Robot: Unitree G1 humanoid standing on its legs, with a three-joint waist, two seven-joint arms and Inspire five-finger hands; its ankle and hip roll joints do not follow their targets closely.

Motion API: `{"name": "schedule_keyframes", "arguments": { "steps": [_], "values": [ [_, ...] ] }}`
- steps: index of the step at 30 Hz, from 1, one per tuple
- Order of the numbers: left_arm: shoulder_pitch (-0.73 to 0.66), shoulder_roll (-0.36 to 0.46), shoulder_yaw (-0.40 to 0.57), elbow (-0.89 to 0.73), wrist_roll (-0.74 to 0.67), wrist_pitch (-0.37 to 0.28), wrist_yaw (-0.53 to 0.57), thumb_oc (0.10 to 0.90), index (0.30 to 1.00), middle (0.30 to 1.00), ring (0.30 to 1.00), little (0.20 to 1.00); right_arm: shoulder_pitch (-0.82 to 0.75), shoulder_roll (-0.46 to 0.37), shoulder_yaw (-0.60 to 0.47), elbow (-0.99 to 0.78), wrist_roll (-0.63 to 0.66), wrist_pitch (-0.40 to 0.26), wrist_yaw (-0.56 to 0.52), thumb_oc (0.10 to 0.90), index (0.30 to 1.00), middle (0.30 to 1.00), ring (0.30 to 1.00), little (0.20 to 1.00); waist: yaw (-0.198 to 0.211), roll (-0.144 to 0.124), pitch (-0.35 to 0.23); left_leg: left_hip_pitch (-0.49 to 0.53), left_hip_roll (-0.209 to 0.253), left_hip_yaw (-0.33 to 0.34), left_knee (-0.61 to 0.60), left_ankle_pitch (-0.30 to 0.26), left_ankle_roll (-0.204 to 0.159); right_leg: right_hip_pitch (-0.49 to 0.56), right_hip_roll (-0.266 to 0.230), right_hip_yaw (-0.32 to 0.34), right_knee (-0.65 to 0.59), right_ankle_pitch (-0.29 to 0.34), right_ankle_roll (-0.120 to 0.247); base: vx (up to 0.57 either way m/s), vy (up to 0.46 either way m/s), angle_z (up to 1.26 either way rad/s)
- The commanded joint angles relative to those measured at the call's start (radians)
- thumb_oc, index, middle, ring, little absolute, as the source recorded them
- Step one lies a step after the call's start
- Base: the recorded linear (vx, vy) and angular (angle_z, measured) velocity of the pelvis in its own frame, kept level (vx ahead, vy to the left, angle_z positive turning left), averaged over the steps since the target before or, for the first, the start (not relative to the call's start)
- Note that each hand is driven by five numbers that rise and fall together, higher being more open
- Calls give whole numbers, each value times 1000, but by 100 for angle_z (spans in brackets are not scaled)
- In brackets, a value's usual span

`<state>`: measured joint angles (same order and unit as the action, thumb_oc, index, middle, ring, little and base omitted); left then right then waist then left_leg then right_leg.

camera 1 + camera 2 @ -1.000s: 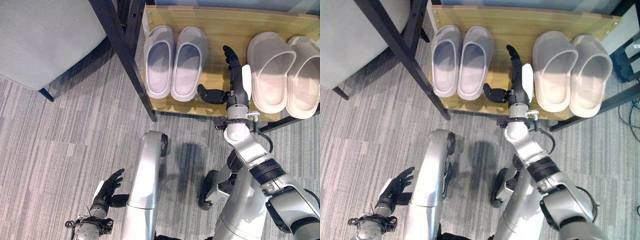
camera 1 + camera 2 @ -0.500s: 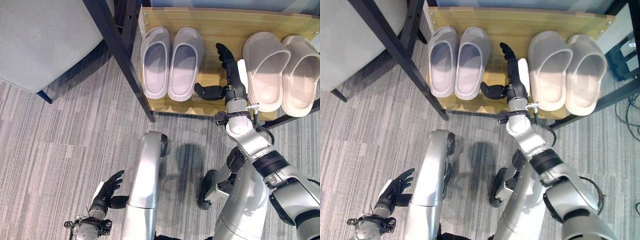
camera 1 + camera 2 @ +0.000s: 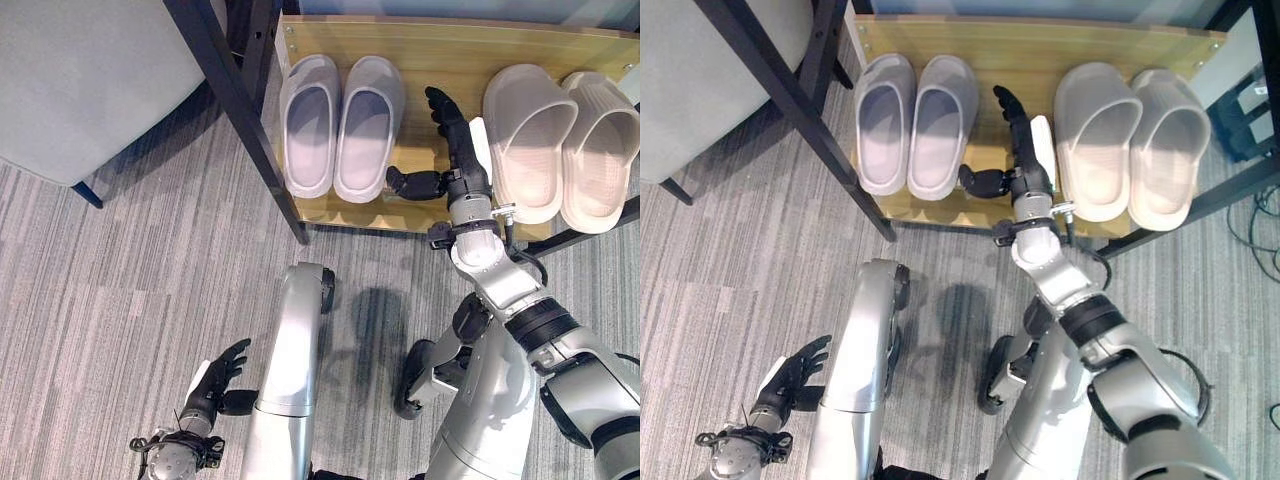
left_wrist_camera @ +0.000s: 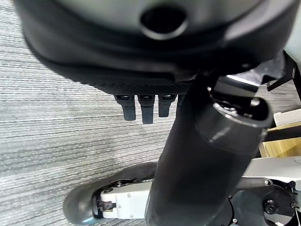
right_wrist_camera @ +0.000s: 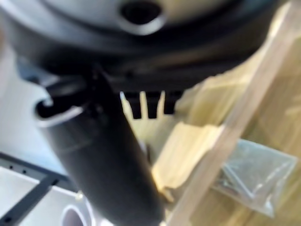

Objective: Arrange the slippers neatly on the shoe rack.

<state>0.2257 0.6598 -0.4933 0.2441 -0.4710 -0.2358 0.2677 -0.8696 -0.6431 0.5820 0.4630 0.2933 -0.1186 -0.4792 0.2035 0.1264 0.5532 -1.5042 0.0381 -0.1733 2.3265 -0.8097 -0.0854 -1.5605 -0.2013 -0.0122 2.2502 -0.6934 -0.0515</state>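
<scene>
Two slipper pairs are seen on the wooden shoe rack (image 3: pixel 450 45): lilac slippers (image 3: pixel 340 125) at left, beige slippers (image 3: pixel 560 140) at right. The right robot hand (image 3: pixel 452 150) is held between them, released (fingers straight). The left robot hand (image 3: pixel 215 385), relaxed, hangs over the carpet (image 3: pixel 120 270).

arms: silver-grey, rounded shells, black ring bands at the joints | right hand (image 3: pixel 452 150): dark fingers and thumb, white strip along its outer edge, silver wrist cuff with small screws | left hand (image 3: pixel 215 381): dark, matching, on a silver wrist with black fittings
</scene>
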Motion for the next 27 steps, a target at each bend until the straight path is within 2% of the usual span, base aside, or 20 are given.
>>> {"name": "schedule_keyframes", "arguments": {
  "steps": [1, 7, 19, 22, 27],
  "values": [
    [-3, 71, -99, -112, -8, -45, -8, 800, 900, 900, 900, 900, -222, 71, 127, -80, 25, -92, 94, 800, 900, 900, 900, 900, 139, 78, -33, -66, -101, 37, -87, -40, 65, -2, -53, 84, -12, 41, -35, 0, 0, 0],
    [3, 69, -99, -116, -12, -48, -13, 800, 900, 900, 900, 900, -225, 55, 154, -92, 32, -94, 120, 800, 900, 900, 900, 900, 142, 77, -33, -66, -100, 40, -81, -41, 66, -4, -53, 88, -11, 46, -31, 0, 0, 0],
    [-1, 74, -108, -110, -18, -49, -14, 800, 900, 900, 900, 900, -246, 80, 166, -74, 41, -96, 126, 800, 900, 900, 900, 900, 145, 83, -33, -66, -99, 36, -76, -40, 65, -7, -47, 94, -6, 47, -32, 0, 0, 0],
    [3, 72, -102, -110, -21, -50, -13, 800, 900, 900, 900, 900, -249, 75, 166, -79, 18, -93, 118, 800, 900, 900, 900, 900, 142, 78, -33, -66, -97, 38, -77, -40, 65, -8, -47, 98, -5, 47, -31, 0, 0, 0],
    [28, 66, -75, -111, -22, -49, -6, 800, 900, 900, 900, 900, -270, 11, 168, -142, -120, -78, 73, 800, 900, 900, 900, 900, 134, 67, -33, -66, -97, 40, -77, -40, 61, -9, -47, 102, -5, 46, -32, 0, 0, 0]
  ]
}}
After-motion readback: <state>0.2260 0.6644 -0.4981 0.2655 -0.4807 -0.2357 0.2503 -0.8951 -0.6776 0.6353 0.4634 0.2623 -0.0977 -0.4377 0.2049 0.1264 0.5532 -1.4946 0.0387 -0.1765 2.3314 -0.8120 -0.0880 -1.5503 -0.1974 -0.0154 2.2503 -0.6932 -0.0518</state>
